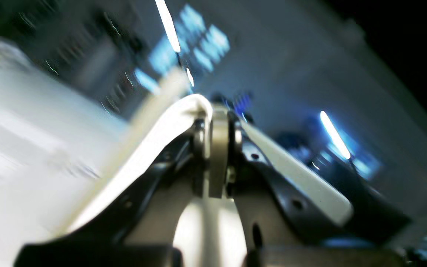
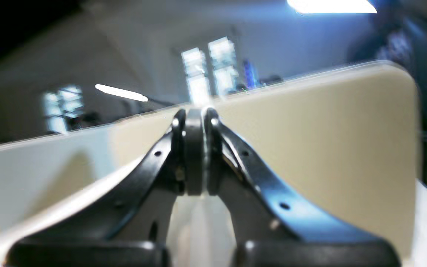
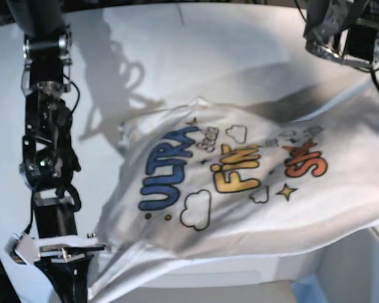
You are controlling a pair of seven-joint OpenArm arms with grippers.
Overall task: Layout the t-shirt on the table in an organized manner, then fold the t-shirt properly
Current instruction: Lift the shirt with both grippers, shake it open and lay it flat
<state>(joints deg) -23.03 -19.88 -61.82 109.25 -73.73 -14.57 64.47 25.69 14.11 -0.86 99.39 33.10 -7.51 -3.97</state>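
Closest to the base camera, the right arm's fingers (image 3: 88, 247) are pinched shut on one edge of the t-shirt (image 3: 240, 189), high above the table's (image 3: 145, 38) near side. Across the table, the left arm's fingers (image 1: 219, 122) are clamped tight on white cloth too, at the far corner. Between them the shirt hangs stretched, print side up, sagging slightly above the table. It looks light, limp and easily creased, so edge or hem grips suit it best.
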